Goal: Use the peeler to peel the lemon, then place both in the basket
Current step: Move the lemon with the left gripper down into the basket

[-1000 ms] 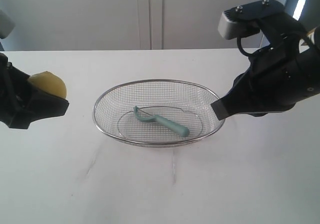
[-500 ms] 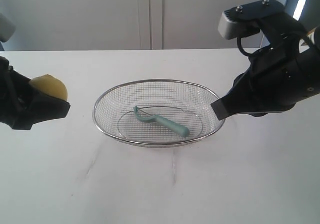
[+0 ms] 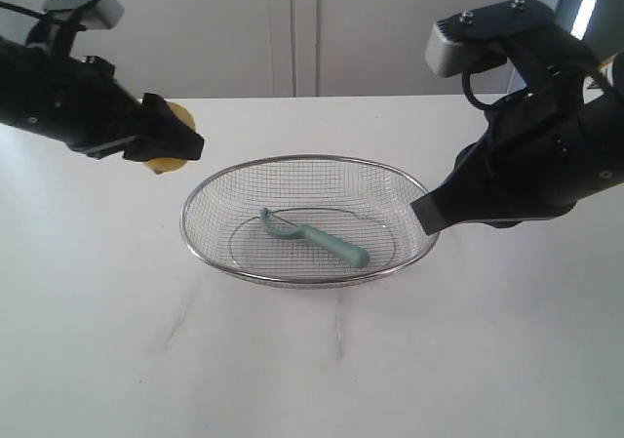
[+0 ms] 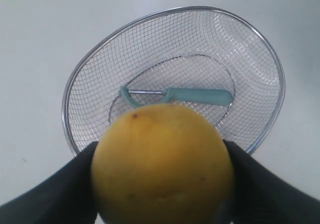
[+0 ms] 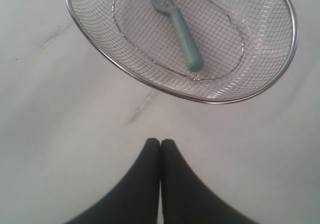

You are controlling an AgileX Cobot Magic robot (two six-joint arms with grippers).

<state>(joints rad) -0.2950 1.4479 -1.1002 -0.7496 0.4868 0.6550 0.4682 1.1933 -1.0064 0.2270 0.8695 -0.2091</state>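
white table (image 3: 322, 379) | pale panelled wall (image 3: 244, 28) behind, vertical seams | bright window (image 3: 589, 9), upper corner

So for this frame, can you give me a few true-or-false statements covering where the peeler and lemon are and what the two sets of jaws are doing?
1. The peeler lies inside the wire basket. True.
2. The lemon is resting in the basket beside the peeler. False: the lemon is gripped between the left jaws, outside the basket's rim.
3. The right jaws are shut and hold nothing. True.
4. In the exterior view, the peeler's blade end points toward the right arm. False: the blade end lies toward the left arm's side and the handle end toward the right arm's.
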